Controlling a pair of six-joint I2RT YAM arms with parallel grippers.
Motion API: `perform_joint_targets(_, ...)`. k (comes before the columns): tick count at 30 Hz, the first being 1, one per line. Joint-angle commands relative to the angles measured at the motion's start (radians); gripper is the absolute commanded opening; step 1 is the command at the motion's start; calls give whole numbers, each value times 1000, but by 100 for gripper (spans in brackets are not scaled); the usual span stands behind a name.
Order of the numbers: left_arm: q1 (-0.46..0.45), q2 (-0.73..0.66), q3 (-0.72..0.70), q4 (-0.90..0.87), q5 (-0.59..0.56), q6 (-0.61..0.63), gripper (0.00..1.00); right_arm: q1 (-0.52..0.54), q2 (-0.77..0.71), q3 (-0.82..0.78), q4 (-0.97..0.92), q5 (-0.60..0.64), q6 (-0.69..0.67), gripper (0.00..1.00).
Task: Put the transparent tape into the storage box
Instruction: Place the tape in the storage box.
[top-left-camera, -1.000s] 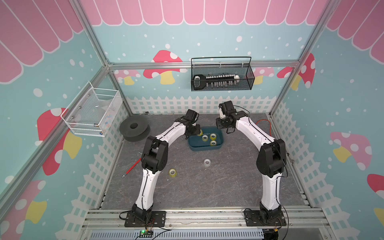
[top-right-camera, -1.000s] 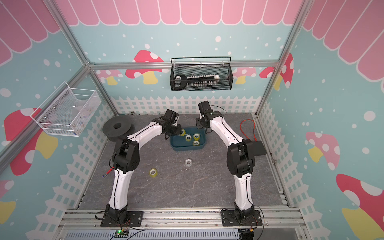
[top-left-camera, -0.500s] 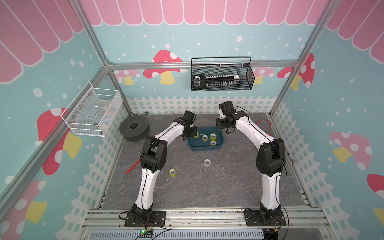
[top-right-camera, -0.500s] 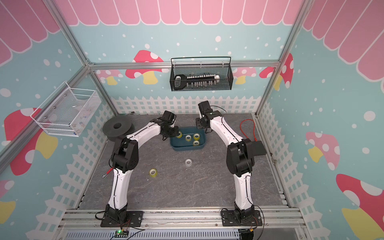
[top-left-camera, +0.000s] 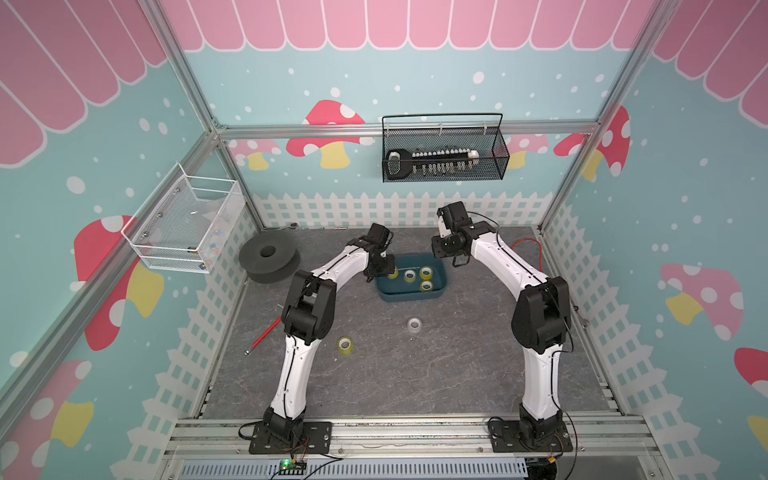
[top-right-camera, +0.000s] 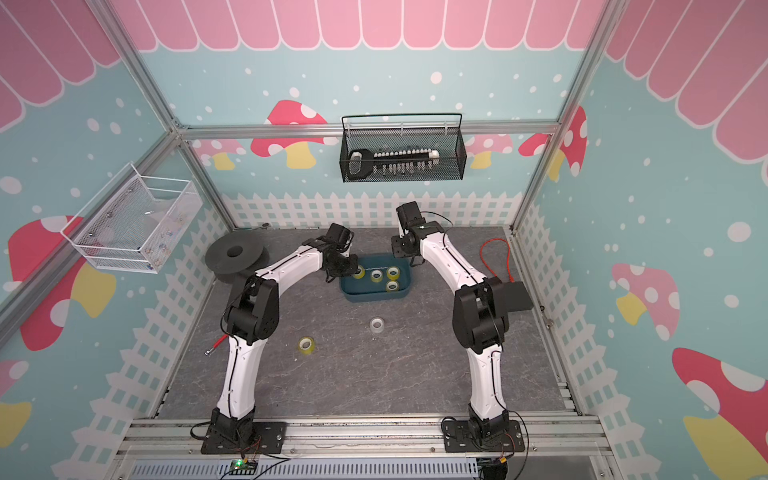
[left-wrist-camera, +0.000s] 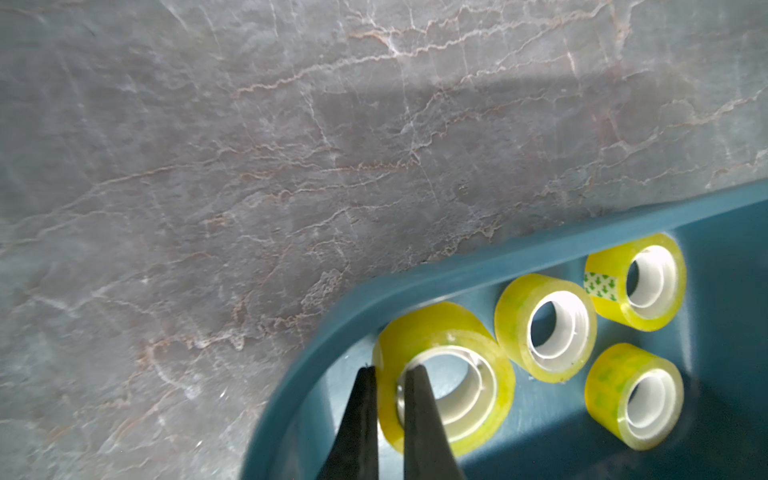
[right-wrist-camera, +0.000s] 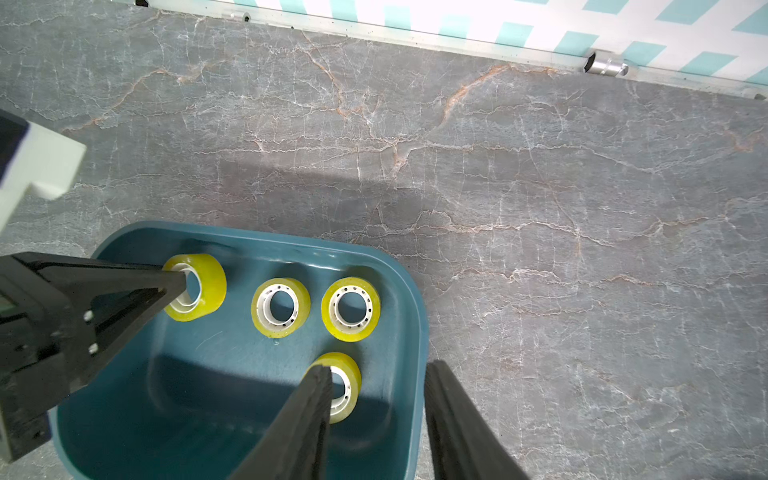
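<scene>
The wall of a yellow-tinted transparent tape roll (left-wrist-camera: 446, 332) is pinched by the left gripper (left-wrist-camera: 390, 370), one finger inside the core. The roll is held within a corner of the dark teal-blue plastic storage box (left-wrist-camera: 457, 266); whether its floor is touched cannot be told. The right gripper (right-wrist-camera: 378, 365) hovers part open well above the box's right end, clasping nothing. Three more yellow rolls (right-wrist-camera: 350, 308) are laid inside; two loose rolls (top-left-camera: 344, 345) are seen on the grey table (top-left-camera: 415, 395).

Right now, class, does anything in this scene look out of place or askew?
The yellowish roll and the clear roll lie on the table, outside the storage box, where three rolls lie flat. The held roll sits tilted in the left gripper, which is shut on its wall.
</scene>
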Motion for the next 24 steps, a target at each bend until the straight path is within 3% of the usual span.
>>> perform_joint_targets(1, -8, 31, 27, -22, -15, -6, 1, -4, 28, -4, -15, -10, -3, 43)
perform_joint_targets(10, -14, 37, 21, -21, -23, -12, 6, -4, 23, -16, -13, -11, -2, 43)
perform_joint_targets(17, -15, 36, 24, -20, -29, -13, 19, -3, 18, -20, -13, -13, 0, 43)
perform_joint_targets(24, -15, 30, 27, -21, -31, -10, 25, -3, 14, -22, -11, -12, 3, 43)
